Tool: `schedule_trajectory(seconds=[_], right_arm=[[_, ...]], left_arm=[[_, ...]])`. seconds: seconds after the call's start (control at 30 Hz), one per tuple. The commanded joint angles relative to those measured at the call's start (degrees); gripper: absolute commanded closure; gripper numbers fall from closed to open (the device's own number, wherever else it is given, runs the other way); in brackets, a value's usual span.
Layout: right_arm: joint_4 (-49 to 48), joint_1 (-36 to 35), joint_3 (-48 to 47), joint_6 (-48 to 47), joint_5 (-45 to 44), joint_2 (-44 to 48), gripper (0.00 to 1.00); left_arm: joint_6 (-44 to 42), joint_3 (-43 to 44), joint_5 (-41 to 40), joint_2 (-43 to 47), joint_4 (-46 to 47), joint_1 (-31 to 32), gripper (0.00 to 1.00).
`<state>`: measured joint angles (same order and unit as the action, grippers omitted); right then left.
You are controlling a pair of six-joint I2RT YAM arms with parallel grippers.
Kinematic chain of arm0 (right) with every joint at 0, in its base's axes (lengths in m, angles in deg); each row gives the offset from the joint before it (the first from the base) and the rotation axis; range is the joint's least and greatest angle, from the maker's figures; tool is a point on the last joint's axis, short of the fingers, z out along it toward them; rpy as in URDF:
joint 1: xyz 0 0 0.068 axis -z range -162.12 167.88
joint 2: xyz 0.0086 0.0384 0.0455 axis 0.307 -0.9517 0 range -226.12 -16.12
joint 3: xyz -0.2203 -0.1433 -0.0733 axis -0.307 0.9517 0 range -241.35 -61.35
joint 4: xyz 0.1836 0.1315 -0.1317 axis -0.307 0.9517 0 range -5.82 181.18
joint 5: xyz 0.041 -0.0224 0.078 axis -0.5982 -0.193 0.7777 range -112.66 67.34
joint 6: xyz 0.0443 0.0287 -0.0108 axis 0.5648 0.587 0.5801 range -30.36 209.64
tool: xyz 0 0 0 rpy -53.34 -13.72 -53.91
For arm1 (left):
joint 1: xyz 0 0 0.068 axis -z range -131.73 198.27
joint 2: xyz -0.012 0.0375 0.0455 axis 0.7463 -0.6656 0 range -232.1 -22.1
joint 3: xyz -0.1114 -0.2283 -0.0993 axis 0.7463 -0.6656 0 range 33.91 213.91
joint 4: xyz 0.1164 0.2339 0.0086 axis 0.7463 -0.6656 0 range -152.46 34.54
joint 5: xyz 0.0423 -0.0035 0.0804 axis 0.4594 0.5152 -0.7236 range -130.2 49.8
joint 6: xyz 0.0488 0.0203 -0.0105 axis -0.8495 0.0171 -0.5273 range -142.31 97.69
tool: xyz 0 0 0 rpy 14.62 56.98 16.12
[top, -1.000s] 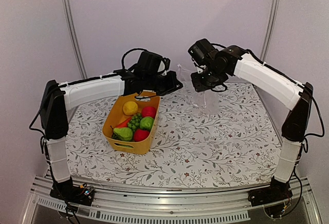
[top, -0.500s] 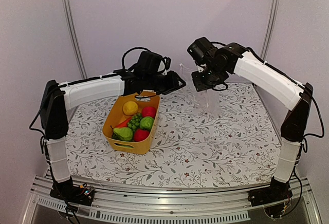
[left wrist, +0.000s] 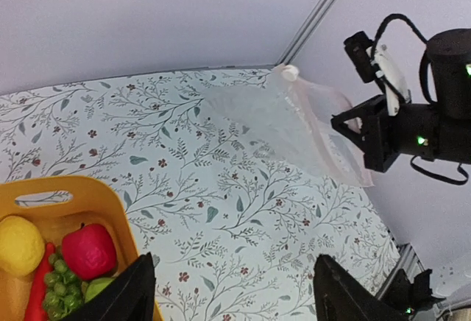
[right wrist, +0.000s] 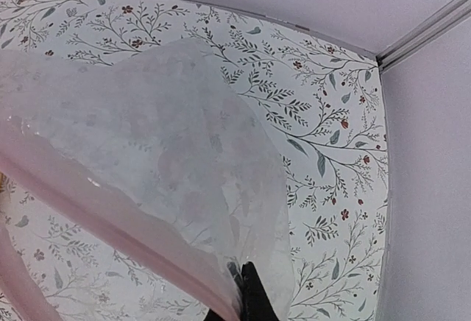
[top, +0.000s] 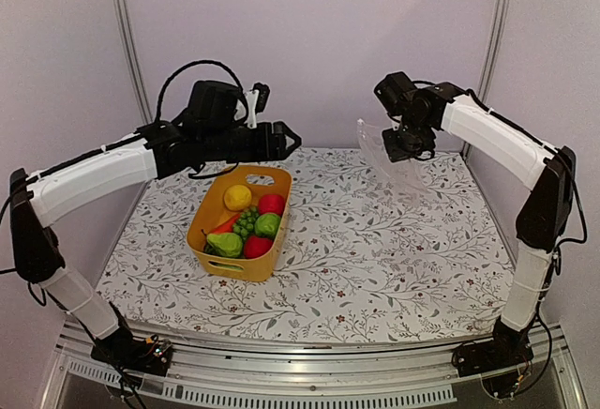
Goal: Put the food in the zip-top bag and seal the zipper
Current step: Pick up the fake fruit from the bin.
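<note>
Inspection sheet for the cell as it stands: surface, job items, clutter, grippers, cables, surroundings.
Surface: floral-print table, flat.
Job's things: zip-top bag hanging from the right gripper at the far right; food all in the yellow basket; zipper state cannot be told.
Clutter: nothing seen.
Grippers: left gripper open and empty, raised beyond the basket's far end; right gripper shut on the zip-top bag.
Cables: black cable loops above the left arm, apart from the basket.
Surroundings: plain walls, metal posts, frame rail at the near edge.
</note>
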<state>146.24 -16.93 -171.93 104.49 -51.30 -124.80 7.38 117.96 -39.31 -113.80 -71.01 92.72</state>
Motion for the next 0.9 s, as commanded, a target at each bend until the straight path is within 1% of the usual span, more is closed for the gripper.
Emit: schedule_trajectory(seconds=[0.0,0.1,0.17,0.23,0.33,0.47,0.57,0.73,0.87], right_arm=[[-2.07,3.14,0.56,-2.68,-2.57,4.05,1.00],[-3.12,3.51,1.74,-2.80,-3.61,5.09,1.00],[-4.54,3.52,3.84,-2.85,-0.92,5.22,1.00],[-5.10,3.52,5.48,-2.16,3.63,4.81,1.00],[-6.87,3.41,8.63,-0.80,8.10,3.55,1.00],[-9.60,3.43,12.34,0.51,12.11,3.22,1.00],[-10.78,3.43,14.33,1.73,14.52,3.52,1.00],[-11.27,3.43,15.92,2.74,16.65,4.84,1.00],[-11.65,3.42,16.98,2.61,16.32,5.65,1.00]], left_arm=[[1.42,-7.23,-7.99,3.02,-11.07,-3.91,0.27],[3.86,-10.30,-8.59,4.19,-13.45,-5.84,0.27],[4.37,-11.26,-6.45,3.72,-13.13,-7.15,0.27],[4.72,-10.98,-2.49,1.80,-12.83,-8.49,0.27],[3.89,-8.18,1.01,-2.44,-14.14,-10.21,0.26],[0.93,-2.99,2.89,-8.62,-15.10,-11.43,0.25],[0.63,0.52,5.21,-13.51,-15.51,-12.93,0.26],[1.68,7.26,5.08,-21.04,-20.64,-13.85,0.28],[1.93,8.77,5.84,-24.66,-20.94,-13.74,0.27]])
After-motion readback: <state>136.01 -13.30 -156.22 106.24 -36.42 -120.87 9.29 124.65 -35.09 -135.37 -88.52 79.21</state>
